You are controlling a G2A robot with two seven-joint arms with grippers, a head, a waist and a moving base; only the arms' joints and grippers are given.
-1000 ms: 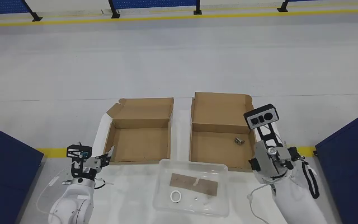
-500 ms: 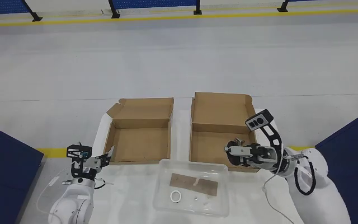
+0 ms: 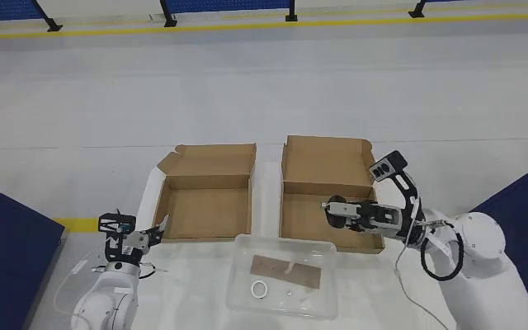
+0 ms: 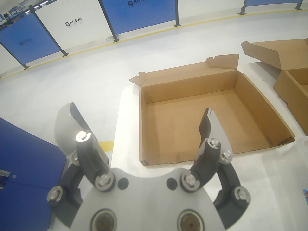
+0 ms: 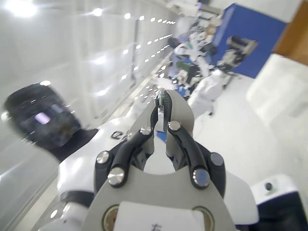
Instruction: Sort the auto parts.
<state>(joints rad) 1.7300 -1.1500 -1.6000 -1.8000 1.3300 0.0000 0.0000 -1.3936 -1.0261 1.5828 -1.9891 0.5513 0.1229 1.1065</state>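
Note:
My right gripper [image 5: 161, 98] is shut on a small metal screw [image 5: 160, 99], pinched at its fingertips. In the top view the right gripper [image 3: 332, 210] hangs over the right cardboard box [image 3: 307, 219], pointing left. The left cardboard box [image 3: 205, 210] has nothing in it. A clear plastic tray [image 3: 244, 247] at the table's front holds a white ring [image 3: 259, 289], a tiny metal part [image 3: 289, 290] and a brown cardboard piece [image 3: 285, 271]. My left gripper [image 3: 157, 228] stands open at the front left, beside the left box [image 4: 207, 111], its fingers [image 4: 208, 123] holding nothing.
Both box lids [image 3: 326, 157] stand open at the back. A blue cabinet [image 3: 21, 247] sits left of the table and another [image 3: 503, 223] at the right. White table [image 3: 190, 280] shows between the boxes.
The right arm swung from upright by the table's right edge down and leftward over the right box. The left arm has kept still.

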